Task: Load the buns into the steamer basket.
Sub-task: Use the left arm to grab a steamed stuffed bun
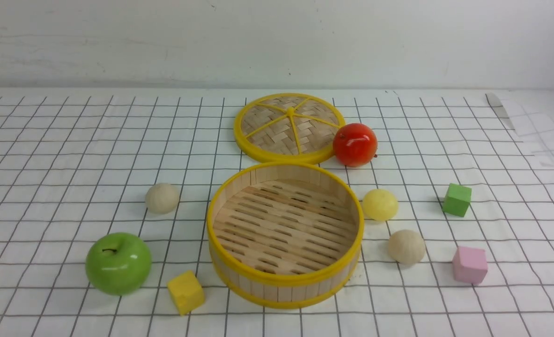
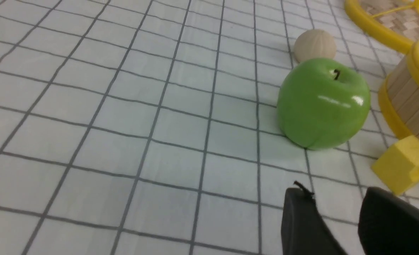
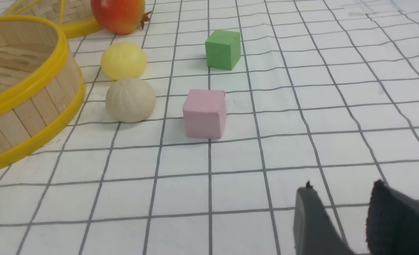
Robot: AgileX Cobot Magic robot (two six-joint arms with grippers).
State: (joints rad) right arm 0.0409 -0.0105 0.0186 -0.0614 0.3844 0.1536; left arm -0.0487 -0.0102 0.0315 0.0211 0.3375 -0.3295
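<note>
The steamer basket [image 1: 281,292] stands centrally toward the table's [image 1: 70,140] near edge. A beige bun [image 1: 162,198] lies left of it; a yellow bun [image 1: 380,204] and second beige bun [image 1: 406,246] lie right. The left gripper [image 2: 337,193] and right gripper [image 3: 343,187] have their fingers apart, holding nothing.

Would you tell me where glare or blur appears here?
Front view: sharp, glints on green apple and red fruit. Left wrist view: streak glare on the apple, left end effector blurred. Right wrist view: right end effector blurred, pink cube crisp.

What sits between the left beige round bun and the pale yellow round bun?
The round wooden-slat steamer basket with yellow rims, empty, as the front view shows.
</note>
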